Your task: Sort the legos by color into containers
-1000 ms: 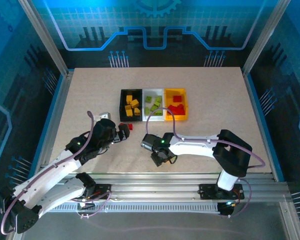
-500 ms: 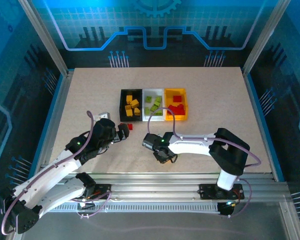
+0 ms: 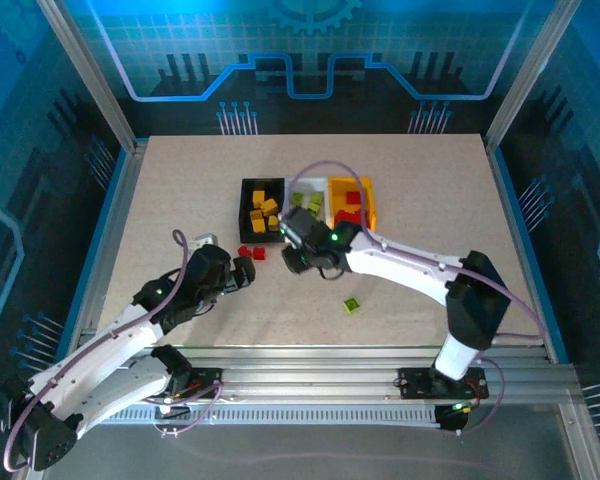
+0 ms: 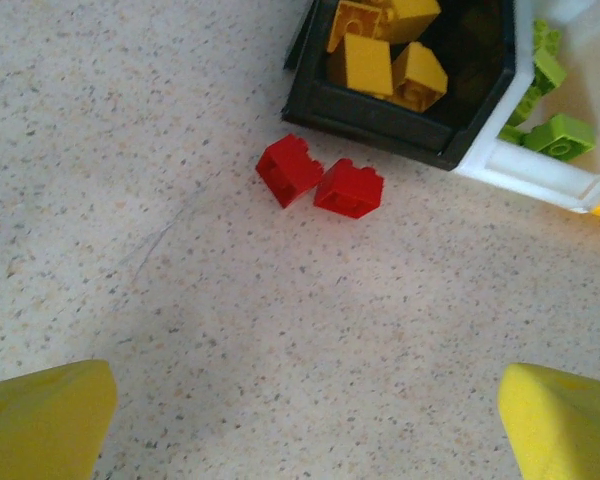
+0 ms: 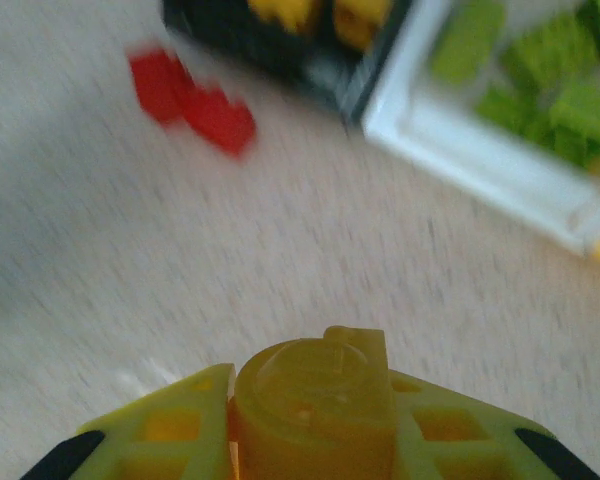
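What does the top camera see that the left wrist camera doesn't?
Top camera adds: a lone green brick on the table, the red bricks inside the yellow bin, and the right arm stretched toward the bins. Left wrist camera adds: the left gripper open wide, yellow fingertips at the corners. Both: two red bricks beside the black bin of yellow bricks, plus the white bin holding green ones.

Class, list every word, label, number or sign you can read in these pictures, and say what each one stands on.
None can be read.
Backdrop: a gear outline and circuit lines, no lettering.
Stud of the yellow-orange brick in the right gripper: a raised mark, too blurred to read.
Red bricks: no marks legible.
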`<state>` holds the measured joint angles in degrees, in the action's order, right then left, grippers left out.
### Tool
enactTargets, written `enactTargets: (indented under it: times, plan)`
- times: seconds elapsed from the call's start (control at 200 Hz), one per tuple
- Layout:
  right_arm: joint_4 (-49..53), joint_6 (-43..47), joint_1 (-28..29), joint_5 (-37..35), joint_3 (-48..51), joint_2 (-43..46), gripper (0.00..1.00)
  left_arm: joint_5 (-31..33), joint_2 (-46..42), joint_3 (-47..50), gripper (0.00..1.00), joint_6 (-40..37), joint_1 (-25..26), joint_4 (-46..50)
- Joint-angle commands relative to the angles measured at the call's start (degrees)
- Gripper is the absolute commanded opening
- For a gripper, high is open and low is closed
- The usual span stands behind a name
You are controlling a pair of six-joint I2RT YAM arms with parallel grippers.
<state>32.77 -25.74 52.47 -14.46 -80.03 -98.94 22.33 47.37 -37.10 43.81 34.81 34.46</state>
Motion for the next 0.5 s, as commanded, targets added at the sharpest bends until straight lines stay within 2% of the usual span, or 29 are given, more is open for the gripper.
enactTargets:
  times: [0.0, 0.22, 0.385, 0.425, 0.495]
  plan:
    - [-2.8, 2.6, -2.3, 2.7, -9.9, -8.0, 0.24, 0.6, -1.2, 0.9, 0.99, 2.1, -0.4, 1.9]
    - [4.3, 2.8, -6.0, 3.4, -35.7, -26.2, 0.24, -1.4, -2.6, 2.9, 0.99, 3.5, -0.5, 1.7]
    - [10.0, 2.0, -7.9, 3.8, -49.7, -37.1, 0.27, -2.0, -3.8, 2.7, 0.99, 3.3, -0.5, 2.4]
    - [10.8, 1.8, -8.2, 4.1, -51.7, -38.4, 0.31, -2.1, -4.2, 2.7, 0.99, 3.2, -0.6, 2.5]
    - [10.4, 1.8, -8.6, 4.7, -52.7, -38.7, 0.47, -2.0, -4.7, 2.6, 0.99, 3.0, -0.6, 2.8]
